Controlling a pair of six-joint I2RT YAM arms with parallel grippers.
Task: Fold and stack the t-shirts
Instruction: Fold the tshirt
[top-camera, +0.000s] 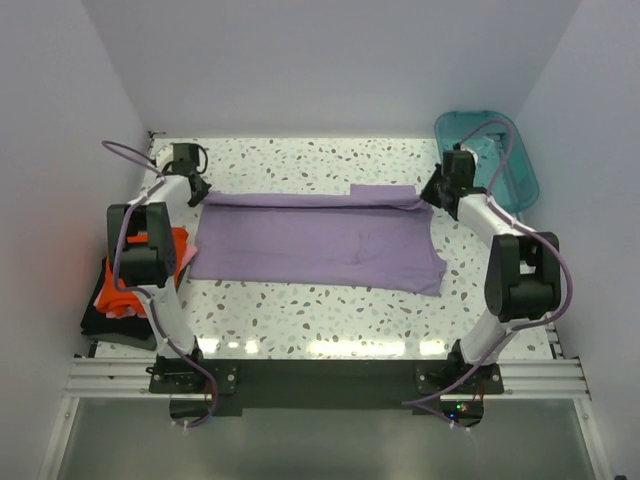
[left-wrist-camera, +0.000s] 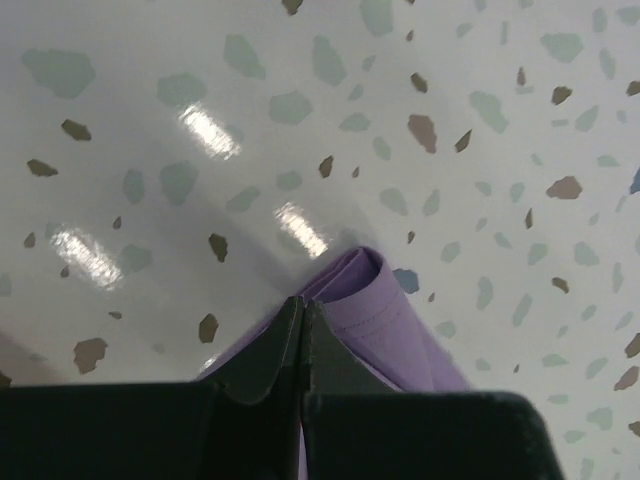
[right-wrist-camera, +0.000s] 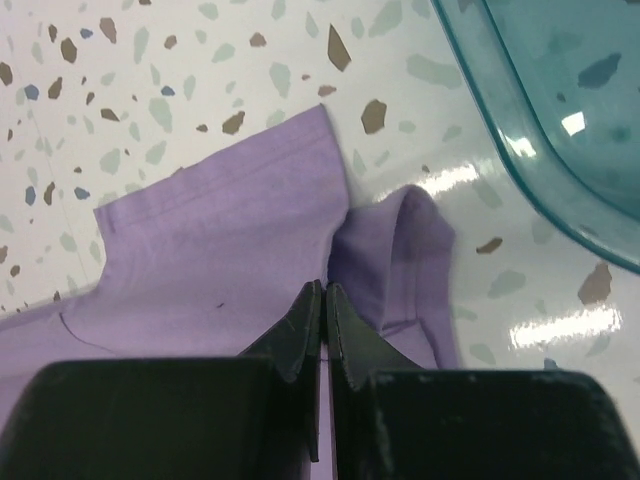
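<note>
The lavender-purple t-shirt (top-camera: 320, 240) lies folded lengthwise across the middle of the table, a sleeve (top-camera: 383, 190) showing at its far right. My left gripper (top-camera: 196, 192) is shut on the shirt's far left corner (left-wrist-camera: 385, 315). My right gripper (top-camera: 432, 193) is shut on its far right corner (right-wrist-camera: 395, 265), next to the sleeve (right-wrist-camera: 220, 260). The orange-red shirt (top-camera: 125, 290) lies on a dark one (top-camera: 100, 318) at the table's left edge, with a bit of pink (top-camera: 187, 255) beside them, partly hidden by the left arm.
A teal plastic tub (top-camera: 495, 155) stands at the far right corner, close behind the right gripper; its rim shows in the right wrist view (right-wrist-camera: 540, 130). The terrazzo table (top-camera: 320, 310) is bare in front of the purple shirt.
</note>
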